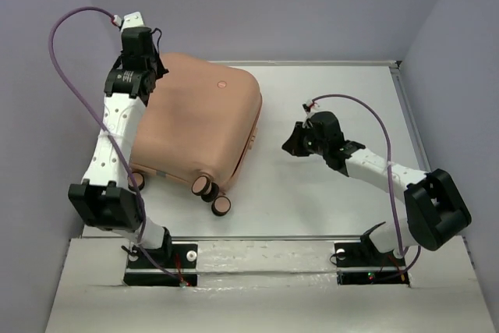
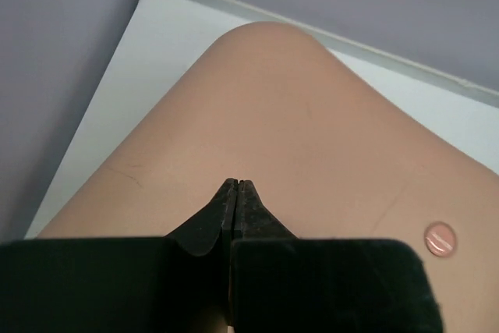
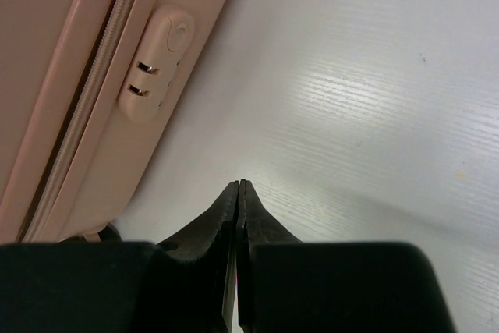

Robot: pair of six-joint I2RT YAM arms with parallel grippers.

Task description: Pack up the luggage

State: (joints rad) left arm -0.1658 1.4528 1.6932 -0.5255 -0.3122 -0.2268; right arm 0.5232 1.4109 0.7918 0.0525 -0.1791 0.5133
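Note:
The luggage point(image 1: 203, 118) is a big peach-pink hard-shell suitcase lying closed and flat on the left half of the white table, its caster wheels point(image 1: 212, 195) at the near edge. My left gripper point(image 2: 237, 184) is shut and empty, its tips over the shell point(image 2: 281, 122) near the far left corner. My right gripper point(image 3: 238, 185) is shut and empty, low over the table just right of the luggage's side, near the zip and the combination lock point(image 3: 154, 60). In the top view the right gripper point(image 1: 295, 144) stands apart from the case.
The white table point(image 1: 335, 107) is walled by lilac panels at the back and sides. A small round badge point(image 2: 440, 239) sits on the shell. Purple cables loop off both arms. The arm bases point(image 1: 160, 259) stand at the near edge.

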